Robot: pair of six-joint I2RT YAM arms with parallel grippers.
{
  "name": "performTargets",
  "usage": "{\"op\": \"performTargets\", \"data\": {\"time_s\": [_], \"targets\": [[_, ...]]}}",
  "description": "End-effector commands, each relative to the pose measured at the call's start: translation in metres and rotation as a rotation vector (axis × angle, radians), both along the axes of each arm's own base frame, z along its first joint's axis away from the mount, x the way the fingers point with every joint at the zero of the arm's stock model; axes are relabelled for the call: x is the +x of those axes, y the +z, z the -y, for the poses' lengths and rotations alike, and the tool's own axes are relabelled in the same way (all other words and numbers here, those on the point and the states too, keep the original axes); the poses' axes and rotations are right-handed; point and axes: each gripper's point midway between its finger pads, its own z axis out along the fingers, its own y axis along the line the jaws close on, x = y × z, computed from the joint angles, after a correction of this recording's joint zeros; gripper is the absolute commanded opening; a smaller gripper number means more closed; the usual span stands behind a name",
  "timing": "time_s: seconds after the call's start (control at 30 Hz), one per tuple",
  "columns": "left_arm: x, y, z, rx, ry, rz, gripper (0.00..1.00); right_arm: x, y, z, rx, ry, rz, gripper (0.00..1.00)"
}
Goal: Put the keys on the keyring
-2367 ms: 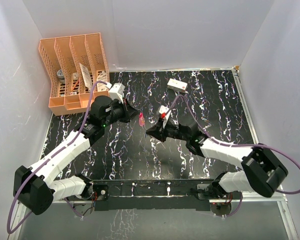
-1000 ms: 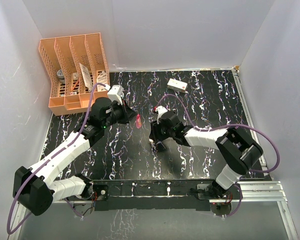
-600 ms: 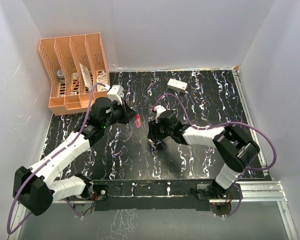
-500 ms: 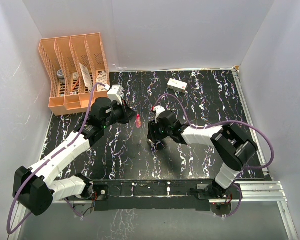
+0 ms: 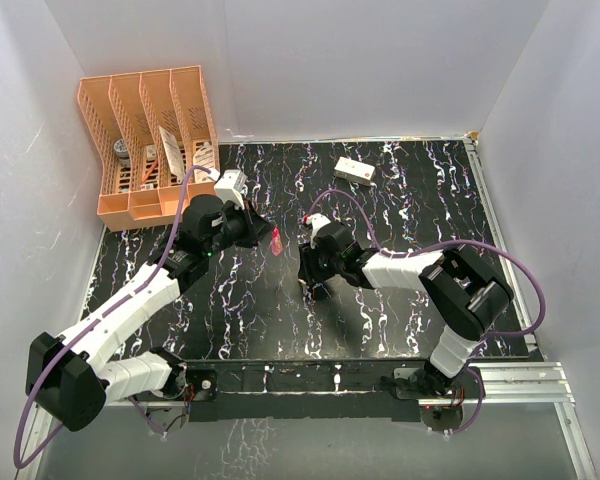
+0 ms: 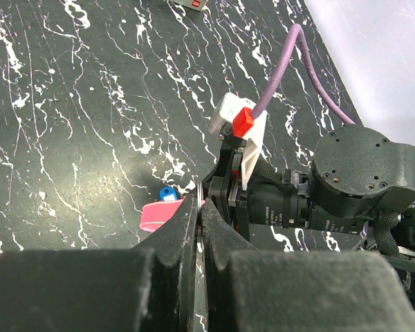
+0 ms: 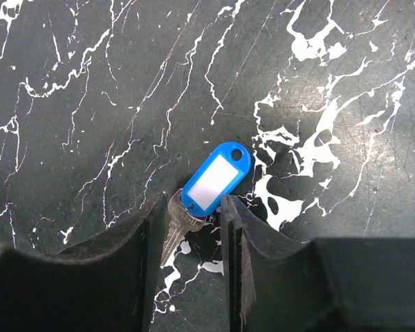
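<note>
Left gripper (image 6: 199, 206) clamped, right gripper (image 7: 194, 205) parted

Worktop (image 5: 230, 310) black, white marble veins all over. Blue key (image 7: 216, 176) – bright blue head, white label panel, silvery end. Pink key (image 6: 155, 216) – plain magenta. Upper left of top view: peach-orange mesh rack (image 5: 145, 140). White box (image 5: 353, 171), red spot. Cables (image 6: 282, 77) purple.

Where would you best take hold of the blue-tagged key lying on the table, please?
Grip the blue tag across its narrow width, near the end where the metal key joins, coming straight down. It lies flat on the table, so nothing gets under it sideways; its long straight edges suit the fingers. The right gripper straddles that end.
</note>
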Motion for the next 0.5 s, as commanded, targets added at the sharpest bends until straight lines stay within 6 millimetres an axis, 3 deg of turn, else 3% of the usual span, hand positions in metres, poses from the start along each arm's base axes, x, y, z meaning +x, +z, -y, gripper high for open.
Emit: {"op": "performTargets", "data": {"time_s": [0.0,0.47], "targets": [[-0.0007,0.0036,-0.002,0.002,0.001,0.017,0.0,0.0051,0.0103,-0.0033,0.016,-0.004,0.034,0.33],[-0.0001,0.0002,-0.0015,0.004,0.001,0.01,0.0,0.0056,0.0166,0.0018,0.002,-0.031,0.055,0.14]]}}
